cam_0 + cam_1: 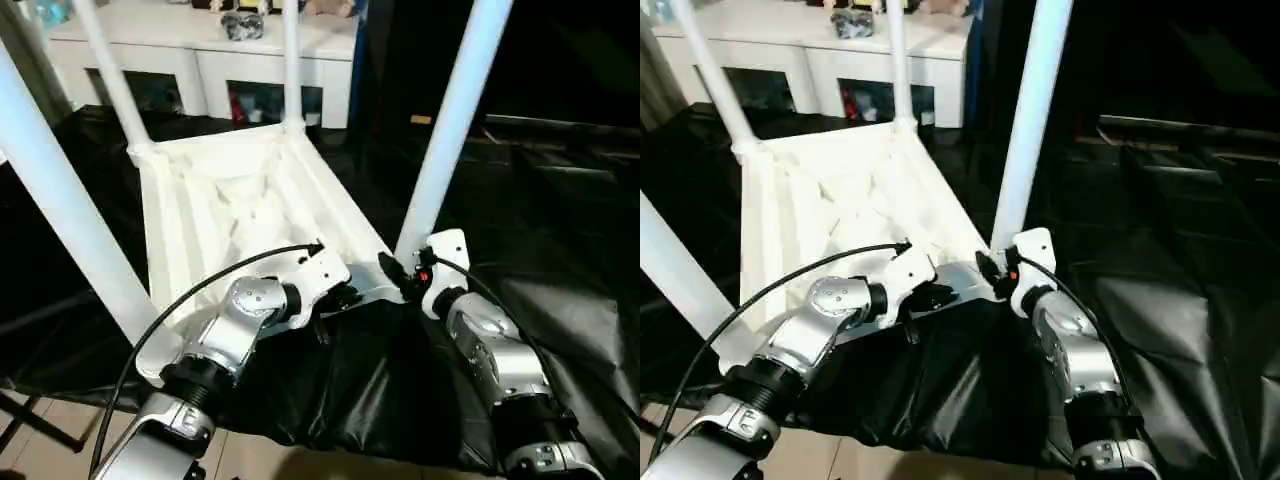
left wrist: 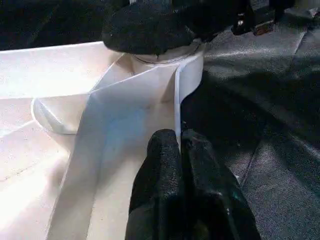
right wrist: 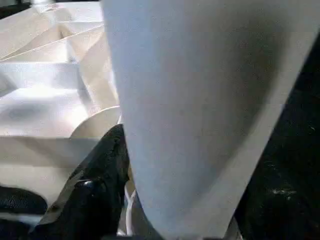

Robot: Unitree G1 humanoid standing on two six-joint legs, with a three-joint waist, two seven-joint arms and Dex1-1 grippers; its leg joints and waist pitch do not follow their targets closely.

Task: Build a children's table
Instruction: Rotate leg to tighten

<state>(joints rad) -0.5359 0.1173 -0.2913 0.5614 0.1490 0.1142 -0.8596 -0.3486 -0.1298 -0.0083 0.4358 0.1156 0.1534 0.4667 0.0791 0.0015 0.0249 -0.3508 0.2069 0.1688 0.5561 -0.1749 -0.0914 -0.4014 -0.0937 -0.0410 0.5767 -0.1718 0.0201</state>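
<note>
The children's table lies upside down on black cloth, its ribbed white underside (image 1: pixel 230 200) facing up. Legs stand in the corner sockets: near left (image 1: pixel 50 200), far left (image 1: pixel 110 70), far right (image 1: pixel 290 60) and near right (image 1: pixel 450 130). My left gripper (image 2: pixel 179 137) is shut on the thin rim of the top's near edge, close to the near right corner (image 1: pixel 338 296). My right gripper (image 1: pixel 397 272) sits at the base of the near right leg, which rises wide and close in the right wrist view (image 3: pixel 200 100). Whether it presses the leg is unclear.
A white cabinet (image 1: pixel 200 50) with small items on it stands behind the table. Black cloth (image 1: pixel 560 220) covers the work surface to the right and front. Tiled floor (image 1: pixel 50 430) shows past the cloth's near left edge. A black cable (image 1: pixel 170 310) arcs over my left forearm.
</note>
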